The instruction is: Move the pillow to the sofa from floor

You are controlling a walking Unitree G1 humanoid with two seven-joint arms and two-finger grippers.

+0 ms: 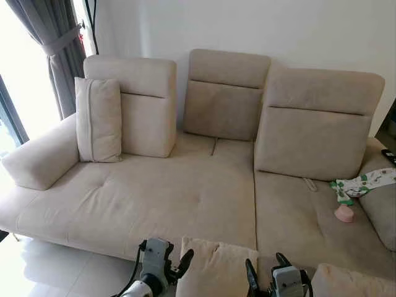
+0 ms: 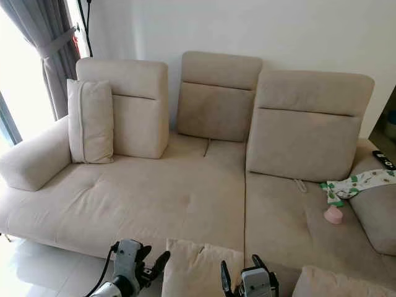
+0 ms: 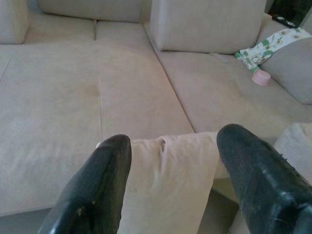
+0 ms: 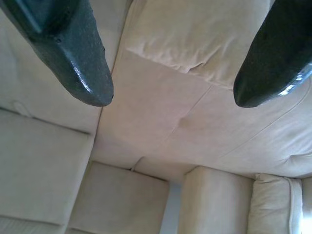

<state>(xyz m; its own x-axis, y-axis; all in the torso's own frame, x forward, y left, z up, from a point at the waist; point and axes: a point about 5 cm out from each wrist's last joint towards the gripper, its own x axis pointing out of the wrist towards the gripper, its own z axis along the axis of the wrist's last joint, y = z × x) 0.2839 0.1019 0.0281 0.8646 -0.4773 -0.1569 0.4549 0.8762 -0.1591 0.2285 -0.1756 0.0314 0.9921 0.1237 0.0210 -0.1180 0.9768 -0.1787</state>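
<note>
Both arms raised forward at the front edge of the beige sofa (image 1: pixel 185 198), wrists level, one on each side of a cream pillow (image 1: pixel 216 269). Pillow sits between the two claws at the sofa's front edge, its upper corners over the seat cushion; whether its lower part rests on anything cannot be told. Left claw (image 3: pixel 170 180) is open, its two black fingers (image 3: pixel 97 190) spread wide to either side of the pillow's top edge, pointing across the seat toward the backrests. Right claw (image 4: pixel 170 73) also open, fingers well apart, the pillow's corner showing between them; contact with the fabric cannot be told. A second pillow (image 1: pixel 98 119) stands upright against the left backrest beside the armrest. On the right seat lie a white cloth with green print (image 1: pixel 362 184) and a small pink object (image 1: pixel 344 214) just beside it. Grey curtain (image 1: pixel 52 49) hangs behind the sofa's left end. Another cream cushion (image 1: pixel 356 281) lies near the right claw.
</note>
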